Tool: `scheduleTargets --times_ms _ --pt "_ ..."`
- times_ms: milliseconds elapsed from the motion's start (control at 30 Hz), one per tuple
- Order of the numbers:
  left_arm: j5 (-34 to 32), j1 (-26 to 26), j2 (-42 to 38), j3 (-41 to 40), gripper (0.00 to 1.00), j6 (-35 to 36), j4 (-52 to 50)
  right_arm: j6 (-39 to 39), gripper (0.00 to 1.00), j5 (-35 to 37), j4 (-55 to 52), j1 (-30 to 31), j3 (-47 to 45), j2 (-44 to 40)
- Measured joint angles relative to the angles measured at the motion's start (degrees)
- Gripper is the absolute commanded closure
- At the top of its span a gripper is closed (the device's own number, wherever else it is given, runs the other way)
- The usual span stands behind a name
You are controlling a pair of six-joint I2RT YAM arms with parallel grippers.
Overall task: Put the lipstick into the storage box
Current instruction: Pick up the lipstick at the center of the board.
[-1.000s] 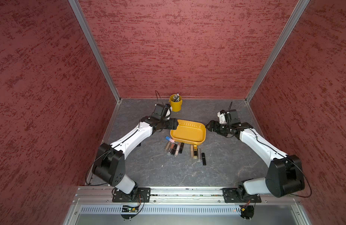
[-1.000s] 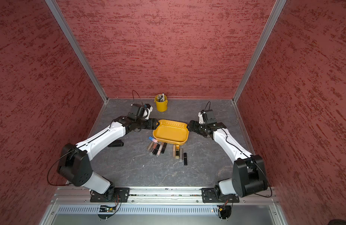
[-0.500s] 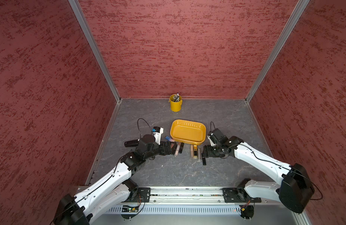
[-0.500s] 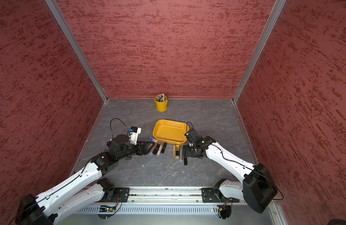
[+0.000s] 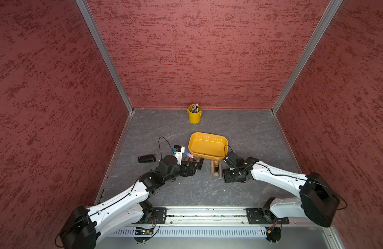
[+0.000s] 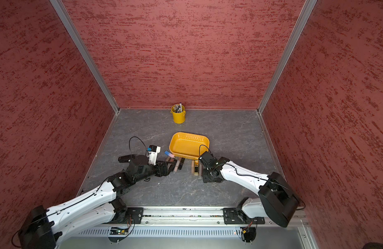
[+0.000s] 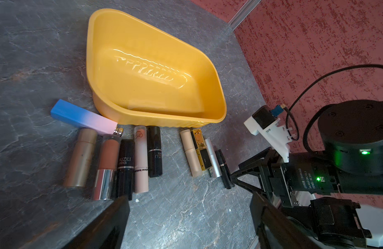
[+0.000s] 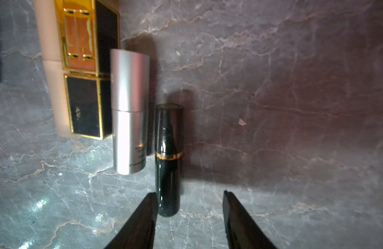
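Observation:
The yellow-orange storage box [image 5: 207, 146] [image 6: 189, 145] [image 7: 151, 86] stands empty mid-table. Several lipsticks lie in two rows along its near side. In the right row the outermost is a black lipstick [image 8: 167, 159] [image 7: 224, 170] with a gold band. Its near end lies between the fingers of my right gripper [image 8: 189, 198] [image 5: 225, 175], against one finger and apart from the other, so the gripper is open. My left gripper [image 7: 190, 207] [image 5: 193, 169] stands wide open over bare table, just short of the left row [image 7: 125, 163].
A yellow bucket [image 5: 194, 115] [image 6: 178, 116] of pens stands by the back wall. A flat black object [image 5: 146, 159] lies at the left. A blue-to-pink bar [image 7: 84, 117] leans against the box's corner. A silver tube [image 8: 129, 112] lies just beside the black lipstick. Red walls enclose the table.
Both arms have left the box's two ends and come down on the near side of the lipstick rows. The right jaws have narrowed around the black lipstick's end; the left jaws have widened.

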Motion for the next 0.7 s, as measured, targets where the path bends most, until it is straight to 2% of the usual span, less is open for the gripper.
scheduleTargets --times_ms 700 --pt "-1.22 -0.15 -0.44 0.70 0.07 -0.02 0.55 2.51 0.59 0.20 2.40 4.13 -0.35 3.41"
